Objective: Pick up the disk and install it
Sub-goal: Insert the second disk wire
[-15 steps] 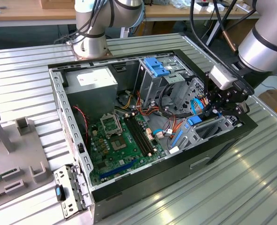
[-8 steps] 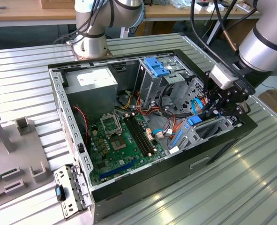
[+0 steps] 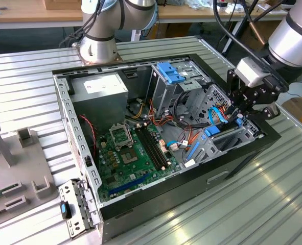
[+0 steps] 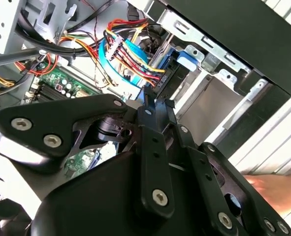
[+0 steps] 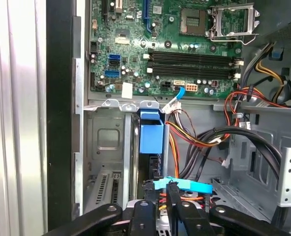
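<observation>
Black and angular, the hand (image 3: 241, 113) hangs over the end of the open computer case (image 3: 64, 109) at the exterior view's right, tilted down from the pale grey arm (image 3: 294, 35). In both wrist views its fingers (image 5: 172, 201) stand pressed close together over the drive bay (image 5: 106, 147); whether they pinch anything there cannot be told. The disk (image 5: 151, 132) stands on edge in that sheet-metal bay, showing its bright blue plastic carrier end beside a bundle of red, orange and yellow wires (image 5: 184, 142). A blue cable (image 5: 182, 186) crosses just in front of the fingertips. Inside the case lie a green motherboard (image 3: 133, 150) with black memory slots, a grey power-supply box (image 3: 100, 94) bearing a white sticker, and a tall metal cage (image 3: 166, 84) with a blue plastic top. The case rests on a ribbed metal counter (image 3: 253, 199).
</observation>
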Motion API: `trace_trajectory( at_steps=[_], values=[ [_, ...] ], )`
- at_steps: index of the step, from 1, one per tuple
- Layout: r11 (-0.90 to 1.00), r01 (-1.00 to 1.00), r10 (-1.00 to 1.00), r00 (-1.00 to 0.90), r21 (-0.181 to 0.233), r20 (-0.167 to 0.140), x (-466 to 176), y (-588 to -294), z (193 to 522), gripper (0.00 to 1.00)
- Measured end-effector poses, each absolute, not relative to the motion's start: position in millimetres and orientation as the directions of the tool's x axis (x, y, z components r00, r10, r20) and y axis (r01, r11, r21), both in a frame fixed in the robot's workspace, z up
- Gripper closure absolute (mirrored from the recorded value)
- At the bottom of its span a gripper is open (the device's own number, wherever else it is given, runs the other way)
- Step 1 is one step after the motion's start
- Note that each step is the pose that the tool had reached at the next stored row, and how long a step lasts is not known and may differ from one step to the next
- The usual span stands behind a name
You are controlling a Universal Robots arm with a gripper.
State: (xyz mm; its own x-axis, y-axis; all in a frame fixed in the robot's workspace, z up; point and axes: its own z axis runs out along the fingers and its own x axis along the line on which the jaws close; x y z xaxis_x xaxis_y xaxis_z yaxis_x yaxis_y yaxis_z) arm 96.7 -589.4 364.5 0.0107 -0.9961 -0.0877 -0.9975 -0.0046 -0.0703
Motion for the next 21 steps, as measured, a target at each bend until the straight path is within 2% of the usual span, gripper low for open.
trace_trajectory(
  at_steps=[4,14,21],
  values=[
    [-0.004,-0.997,-0.996,0.011,-0.071,-0.088,96,-589,375,0.76],
    [-0.004,-0.997,-0.996,0.011,-0.071,-0.089,87,-579,376,0.76],
    [-0.004,-0.997,-0.996,0.011,-0.071,-0.089,87,-575,396,0.76]
  ],
)
